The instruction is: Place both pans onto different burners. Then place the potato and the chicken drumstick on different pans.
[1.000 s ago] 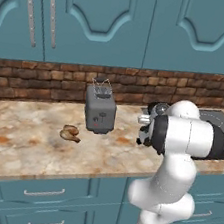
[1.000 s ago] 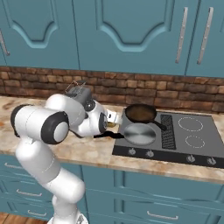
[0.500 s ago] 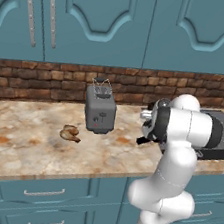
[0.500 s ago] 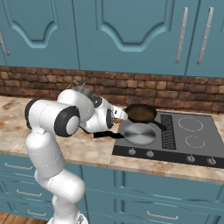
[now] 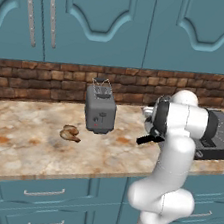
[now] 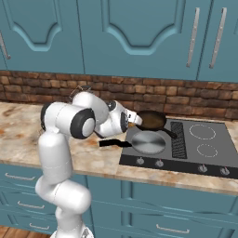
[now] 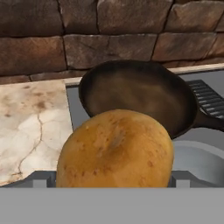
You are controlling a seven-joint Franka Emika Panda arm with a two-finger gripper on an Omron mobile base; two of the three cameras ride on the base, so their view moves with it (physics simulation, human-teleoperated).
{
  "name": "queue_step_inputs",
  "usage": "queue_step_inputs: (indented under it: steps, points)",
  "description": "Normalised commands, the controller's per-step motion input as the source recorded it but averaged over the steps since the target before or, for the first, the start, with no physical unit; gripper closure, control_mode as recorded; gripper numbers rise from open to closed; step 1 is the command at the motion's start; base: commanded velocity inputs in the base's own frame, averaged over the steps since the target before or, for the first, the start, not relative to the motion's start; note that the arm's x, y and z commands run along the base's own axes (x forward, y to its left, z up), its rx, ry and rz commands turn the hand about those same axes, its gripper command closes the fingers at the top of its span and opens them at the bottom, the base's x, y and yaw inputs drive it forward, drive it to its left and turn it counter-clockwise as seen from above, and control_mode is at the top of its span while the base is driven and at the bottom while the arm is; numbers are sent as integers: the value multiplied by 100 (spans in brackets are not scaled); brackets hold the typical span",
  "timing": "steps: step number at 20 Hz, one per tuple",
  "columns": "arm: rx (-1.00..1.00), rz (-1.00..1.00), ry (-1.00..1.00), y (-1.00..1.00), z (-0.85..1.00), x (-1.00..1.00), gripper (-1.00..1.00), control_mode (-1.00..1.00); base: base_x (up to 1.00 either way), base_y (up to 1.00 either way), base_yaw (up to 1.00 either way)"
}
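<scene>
The hand [image 6: 135,120] holds the rounded golden-brown potato [image 7: 116,151] in wide jaws just short of the deep dark-brown pan [image 7: 138,94]. It is best carried on over that pan's centre, lowered close, then released.

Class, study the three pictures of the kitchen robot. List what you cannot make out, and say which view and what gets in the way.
- Claw fingertips: hand view, the large golden-brown potato covers them.
- Shallow shiny silver-grey pan: hand view, mostly behind the potato and cut by the right edge.
- Flat dark-grey glass cooktop: left base view, largely behind the white arm.
- Small brown item on the counter: left base view, too small to identify.
</scene>
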Motion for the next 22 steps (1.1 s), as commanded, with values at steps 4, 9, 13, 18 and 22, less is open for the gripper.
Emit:
queue_step_inputs:
  steps: [4,9,13,18,22]
  points:
    - [0,-4,0,-41,0,33,100,-100,0,0,0]
    - [0,-4,0,-40,2,40,100,-100,0,0,0]
    - [0,-3,0,-36,6,39,100,-100,0,0,0]
    - [0,-2,0,-42,3,34,100,-100,0,0,0]
    - [5,0,0,-48,0,37,100,-100,0,0,0]
